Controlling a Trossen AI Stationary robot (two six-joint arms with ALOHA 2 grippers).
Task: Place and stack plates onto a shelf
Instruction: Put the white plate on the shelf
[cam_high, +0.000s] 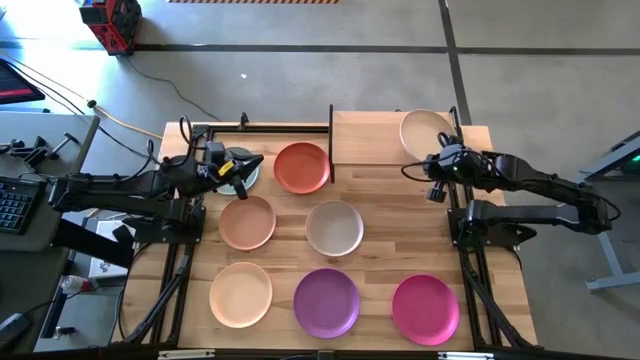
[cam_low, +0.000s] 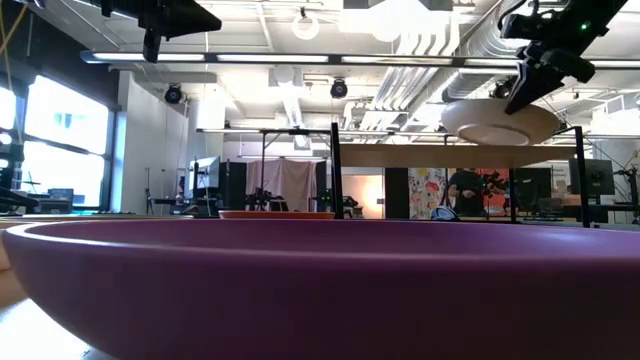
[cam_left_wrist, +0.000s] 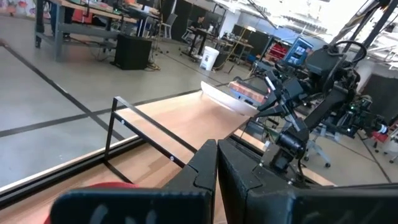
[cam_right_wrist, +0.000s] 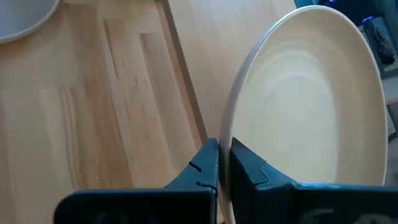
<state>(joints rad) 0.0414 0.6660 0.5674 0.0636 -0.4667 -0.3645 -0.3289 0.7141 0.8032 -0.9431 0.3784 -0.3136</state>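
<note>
Reaching from the right side of the bench (cam_high: 500, 215), the right arm stretches toward the shelf (cam_high: 365, 135), and the right claw (cam_high: 437, 168) is pinched narrow on the rim of the cream-white plate (cam_high: 424, 130). In the low view this plate is held a little above the shelf board and slightly tilted; in the right wrist view its rim sits between the two dark fingers (cam_right_wrist: 249, 171). The left arm lies along the left side, and the left claw (cam_high: 243, 167) hovers above the sage green plate (cam_high: 246, 178) with its fingers nearly together and nothing between them. I count eight plates: one in the right claw over the shelf and seven flat on the bench. These are the sage green plate, the terracotta plate (cam_high: 302, 167), the tan plate (cam_high: 247, 222), the off-white plate (cam_high: 334, 228), the pale peach plate (cam_high: 240, 294), the purple plate (cam_high: 327, 302) and the magenta plate (cam_high: 426, 309). The shelf is one board, with its long side across the far edge of the bench.
</note>
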